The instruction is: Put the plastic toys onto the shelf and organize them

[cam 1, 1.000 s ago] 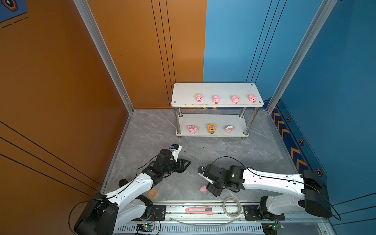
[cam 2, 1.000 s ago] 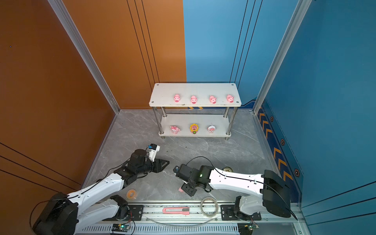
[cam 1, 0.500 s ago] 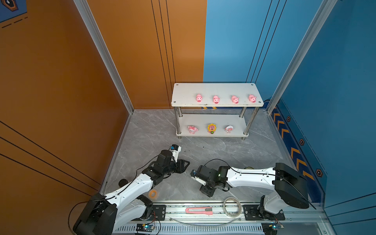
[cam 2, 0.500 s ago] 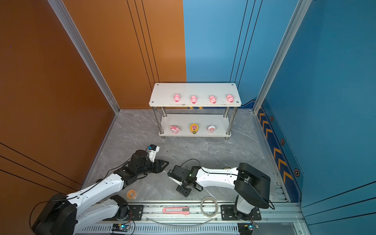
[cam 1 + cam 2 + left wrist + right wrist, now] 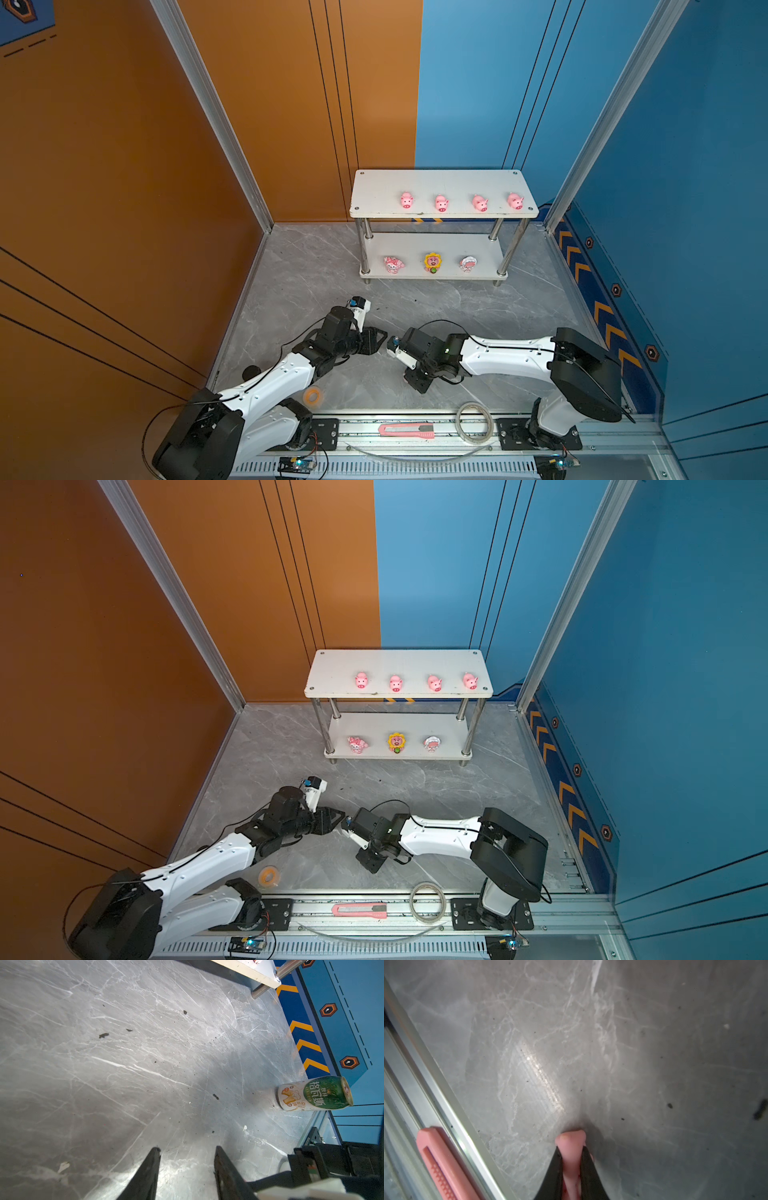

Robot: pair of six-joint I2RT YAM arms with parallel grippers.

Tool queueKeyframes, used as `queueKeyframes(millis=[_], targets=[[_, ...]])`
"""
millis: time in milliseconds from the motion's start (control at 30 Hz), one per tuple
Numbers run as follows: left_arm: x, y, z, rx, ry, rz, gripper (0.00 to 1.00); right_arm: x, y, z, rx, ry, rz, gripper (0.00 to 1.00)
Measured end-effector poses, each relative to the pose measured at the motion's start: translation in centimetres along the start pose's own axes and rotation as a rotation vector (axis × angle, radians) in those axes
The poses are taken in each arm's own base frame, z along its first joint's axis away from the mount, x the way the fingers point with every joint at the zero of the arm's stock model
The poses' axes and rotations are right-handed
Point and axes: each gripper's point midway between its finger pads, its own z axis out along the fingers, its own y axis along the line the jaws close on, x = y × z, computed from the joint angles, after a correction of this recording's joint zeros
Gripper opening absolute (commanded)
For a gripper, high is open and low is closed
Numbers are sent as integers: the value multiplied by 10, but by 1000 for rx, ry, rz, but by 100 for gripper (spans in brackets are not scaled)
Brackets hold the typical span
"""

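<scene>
The pink pig (image 5: 571,1139) is clamped in the right gripper (image 5: 571,1149), close over the floor (image 5: 654,1064) at the lower middle of both top views. That arm (image 5: 507,358) stretches low, wrist bent down; the left gripper (image 5: 187,1148) has jaws apart.

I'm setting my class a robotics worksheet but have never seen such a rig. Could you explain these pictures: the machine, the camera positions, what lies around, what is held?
This is a robot with two white arms, each ending in a two-fingered gripper. Two pictures look down on the whole scene; the other two come from cameras on the wrists. At the back stands a white shelf: four pink pigs on top, three cartoon figurines on the lower tier. A pink utility knife lies on the front rail; a green can sits on the grey floor. The left gripper is open and empty. The right gripper is shut on a small pink toy, probably a fifth pig.
</scene>
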Motion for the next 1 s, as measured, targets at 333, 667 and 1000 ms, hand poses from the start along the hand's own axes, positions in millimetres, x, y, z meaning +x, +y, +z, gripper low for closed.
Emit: queueKeyframes(millis=[333, 667, 1000], targets=[[-5, 1, -3, 0, -19, 8, 45, -55, -48, -12, 199, -145, 249, 5], [-8, 4, -4, -6, -30, 16, 46, -69, -105, -15, 328, -269, 601, 37], [8, 7, 10, -18, 38, 15, 48, -67, -114, -2, 328, -286, 706, 63]])
